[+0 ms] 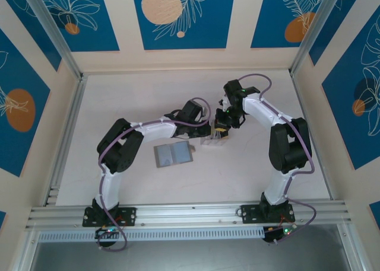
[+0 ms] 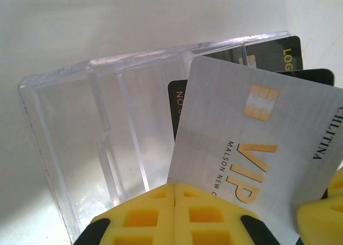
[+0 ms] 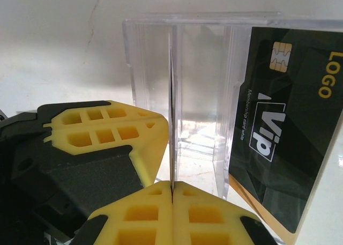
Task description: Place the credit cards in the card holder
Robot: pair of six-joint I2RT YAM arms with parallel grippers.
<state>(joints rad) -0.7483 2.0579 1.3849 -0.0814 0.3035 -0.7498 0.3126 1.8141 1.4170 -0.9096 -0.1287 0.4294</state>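
Thin brushed-silver card (image 2: 241,143) pinched in right gripper (image 3: 171,188); clear box (image 2: 80,121).

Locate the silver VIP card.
Right wrist view: silver VIP card edge-on, pinched by the right gripper, at the clear holder, left of the black card.

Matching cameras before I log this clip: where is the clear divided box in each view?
Top external: clear divided box, small, just right of centre on the table.
Left wrist: box across left and centre, behind the silver card.
Right wrist: box upright in the upper middle.
Shared landmark: the black card marked LOGO, standing at the box's right end in both wrist views.
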